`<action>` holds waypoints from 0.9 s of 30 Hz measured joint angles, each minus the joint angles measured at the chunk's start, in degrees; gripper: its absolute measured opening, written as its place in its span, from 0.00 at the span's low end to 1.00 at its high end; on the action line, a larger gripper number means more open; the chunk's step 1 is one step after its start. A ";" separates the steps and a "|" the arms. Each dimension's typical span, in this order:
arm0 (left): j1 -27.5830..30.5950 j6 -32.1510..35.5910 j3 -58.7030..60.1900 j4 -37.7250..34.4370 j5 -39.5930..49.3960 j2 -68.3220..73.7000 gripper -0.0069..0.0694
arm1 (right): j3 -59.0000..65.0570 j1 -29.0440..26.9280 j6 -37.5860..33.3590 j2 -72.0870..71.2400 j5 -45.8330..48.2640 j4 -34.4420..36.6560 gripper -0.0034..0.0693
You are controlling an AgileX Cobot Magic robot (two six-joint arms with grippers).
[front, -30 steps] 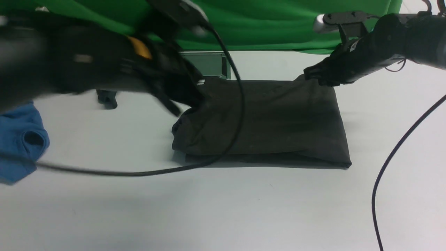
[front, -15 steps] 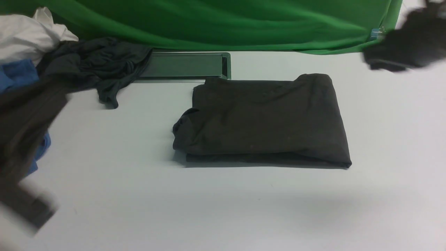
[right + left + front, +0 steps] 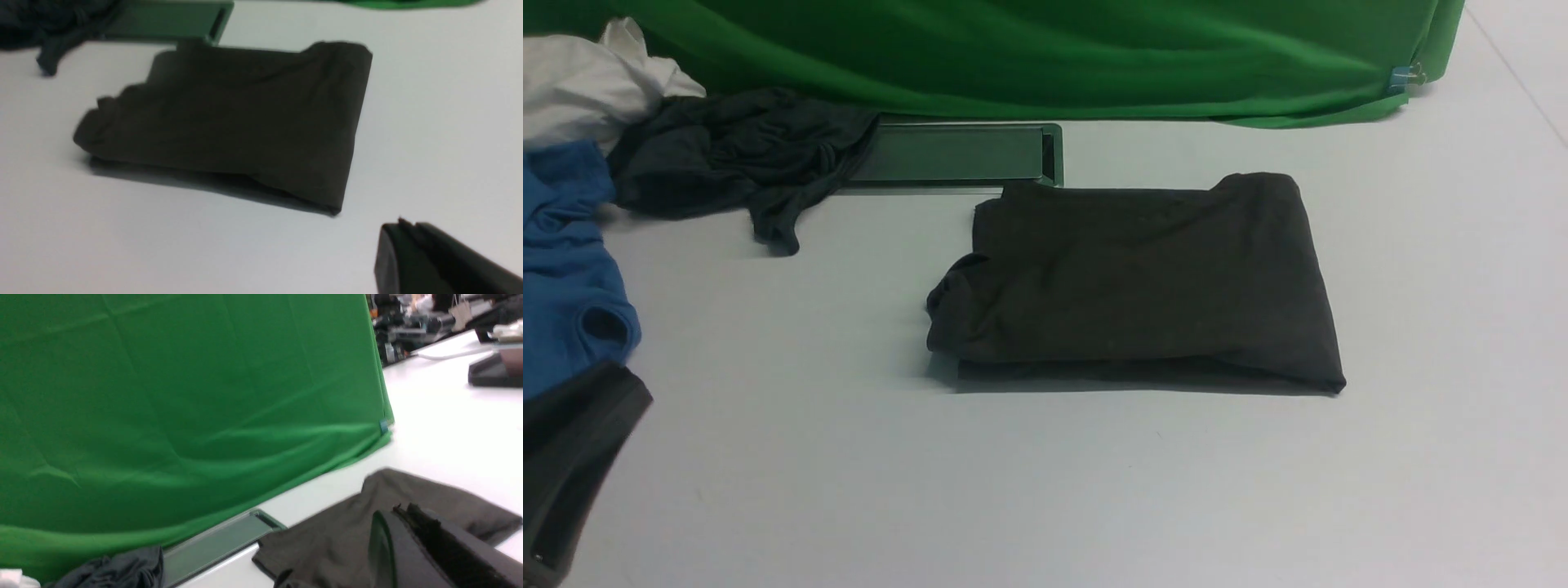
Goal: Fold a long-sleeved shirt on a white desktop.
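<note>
Long-sleeved shirt [image 3: 1135,282] lies before you as a dark, folded rectangle on the white bench [image 3: 1045,490]; both hands closed, holding nothing.

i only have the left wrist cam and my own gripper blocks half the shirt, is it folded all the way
Observer: The front view shows the long-sleeved shirt as a compact folded rectangle, flat on the white desktop.
Operator: where's the right gripper
Observer: In the right wrist view, the right gripper is shut and over bare desktop, apart from the cloth.
Operator: anything else lying on my side
Observer: A blue garment lies at the desktop's left edge, well apart from the shirt.
</note>
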 joint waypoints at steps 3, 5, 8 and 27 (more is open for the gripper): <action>0.00 0.00 0.07 0.00 0.67 0.00 0.11 | 1.07 0.00 0.12 -4.88 1.29 0.00 0.13; 0.00 0.00 0.07 0.00 0.74 0.00 0.11 | 1.11 0.00 0.12 -6.05 1.41 -0.01 0.14; 0.00 0.00 0.07 0.00 0.74 0.00 0.11 | 1.11 0.00 0.12 -8.25 1.41 -0.07 0.16; 0.00 0.10 0.07 0.00 0.94 0.00 0.11 | 20.72 -12.31 -9.45 -24.00 -24.18 -2.62 0.11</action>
